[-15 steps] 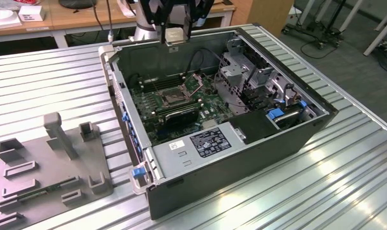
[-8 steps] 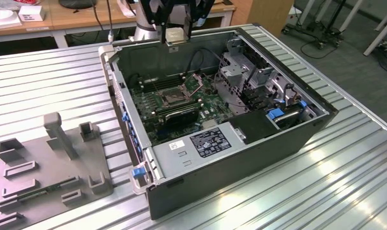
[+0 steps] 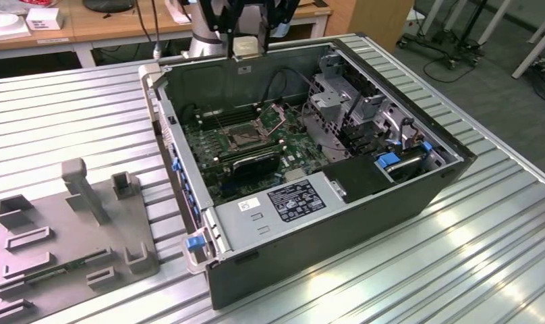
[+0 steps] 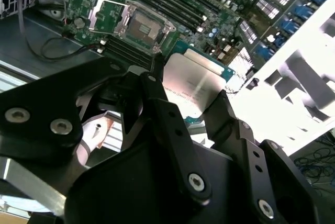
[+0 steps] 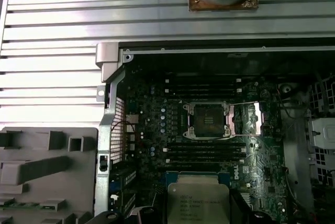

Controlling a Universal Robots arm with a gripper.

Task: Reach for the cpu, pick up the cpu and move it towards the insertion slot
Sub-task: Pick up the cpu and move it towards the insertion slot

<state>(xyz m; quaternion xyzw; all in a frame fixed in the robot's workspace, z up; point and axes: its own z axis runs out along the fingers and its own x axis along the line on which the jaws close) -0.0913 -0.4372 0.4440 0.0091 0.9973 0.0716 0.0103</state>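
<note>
My gripper (image 3: 245, 42) hangs above the far rim of the open computer case and is shut on the cpu (image 3: 245, 47), a small silvery square. In both wrist views the black fingers (image 4: 157, 109) press against opposite edges of the cpu (image 4: 191, 82), whose metal top with a thin green rim faces the cameras. The insertion slot (image 3: 247, 138), a dark square socket in a silvery bracket on the green motherboard, lies open below. In the first wrist view the cpu (image 5: 198, 203) sits well short of the slot (image 5: 208, 120). In the second wrist view the slot (image 4: 141, 25) is beyond the chip.
The case (image 3: 345, 216) lies on its side on a slatted metal table (image 3: 65, 108), walls rising around the motherboard. Long black memory slots (image 5: 204, 153) flank the socket. A drive cage and cables (image 3: 353, 108) fill the case's right. A grey plastic fixture (image 3: 65, 236) stands at the exterior view's left.
</note>
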